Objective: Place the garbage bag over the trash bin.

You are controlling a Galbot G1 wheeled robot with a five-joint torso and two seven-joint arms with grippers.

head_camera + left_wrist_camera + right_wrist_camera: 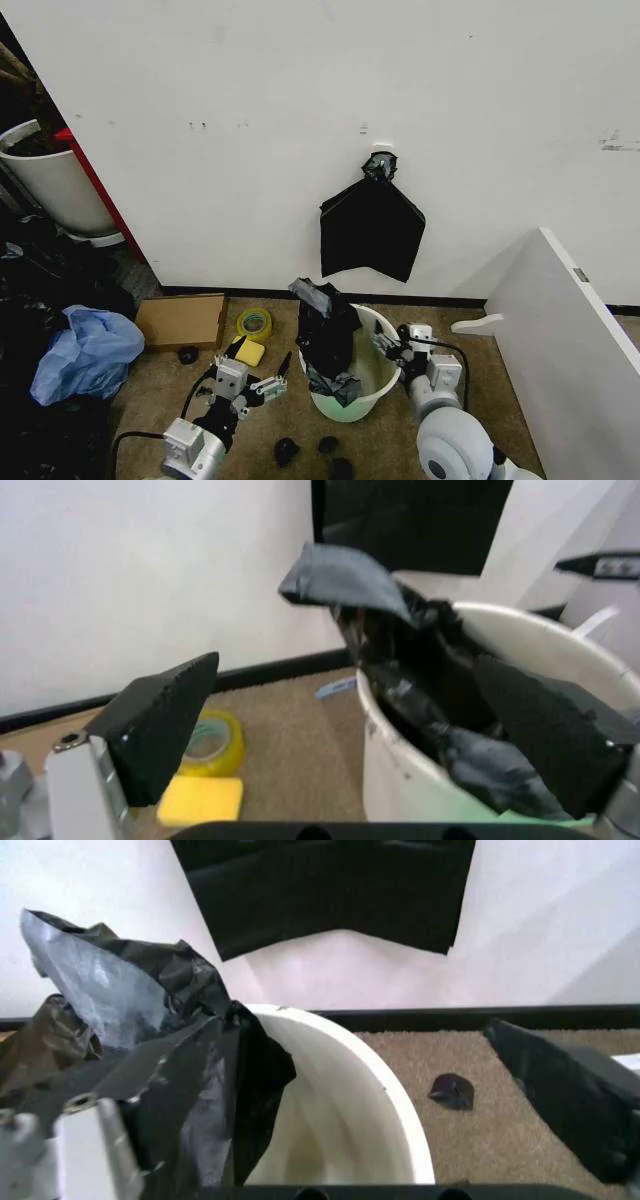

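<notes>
On carpet by wall: trash bin [375, 385], garbage bag [327, 335] bunched over its left rim, part inside, not yet spread.
L gripper [262, 386] beside bin, released; R gripper [392, 347] at right rim, released. Next, prob.: grasp bag edge, stretch round rim.

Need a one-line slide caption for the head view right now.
Garbage bag draped half inside the trash bin, left gripper and right gripper open either side of it.
</notes>
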